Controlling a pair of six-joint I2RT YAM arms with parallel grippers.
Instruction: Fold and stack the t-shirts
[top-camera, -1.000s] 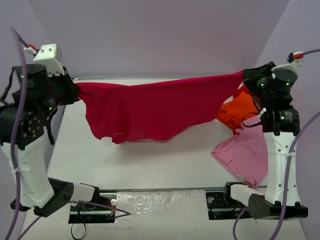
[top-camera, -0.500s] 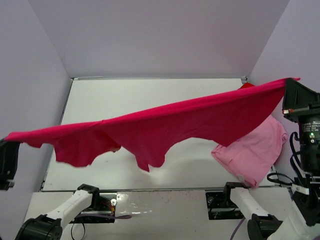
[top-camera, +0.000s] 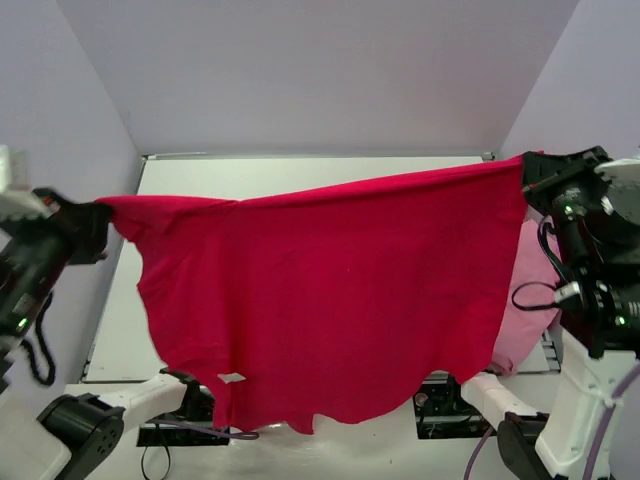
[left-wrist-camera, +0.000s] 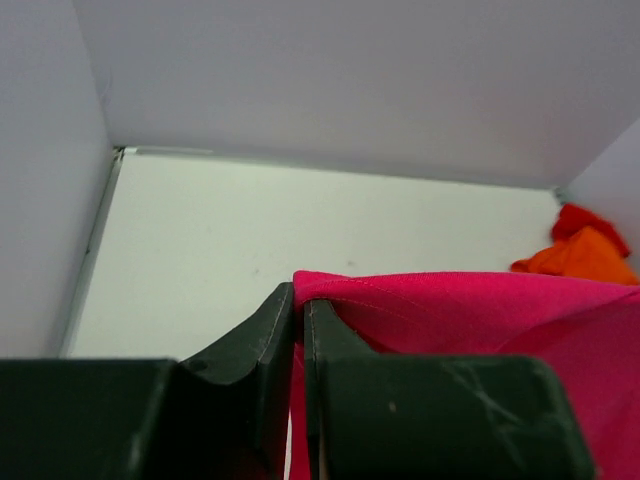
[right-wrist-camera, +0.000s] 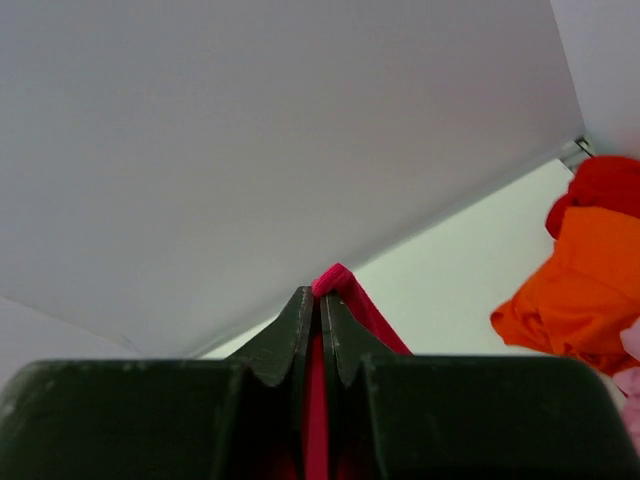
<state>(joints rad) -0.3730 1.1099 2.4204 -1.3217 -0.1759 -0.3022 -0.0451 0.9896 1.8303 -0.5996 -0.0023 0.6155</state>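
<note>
Left gripper (top-camera: 100, 212) & right gripper (top-camera: 525, 172) clamp corners of crimson-magenta soft cloth t-shirt (top-camera: 330, 300) at 9 & 3 o'clock; robot shd lower it evenly, taut.

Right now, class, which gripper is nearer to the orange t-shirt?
Right. The right gripper, shut on the crimson t-shirt, hangs just beside the orange t-shirt; the left gripper, pinching the crimson one's other end, is across the table from it.

Pale lilac walls (top-camera: 300, 70) enclose a white table (top-camera: 290, 175).
</note>
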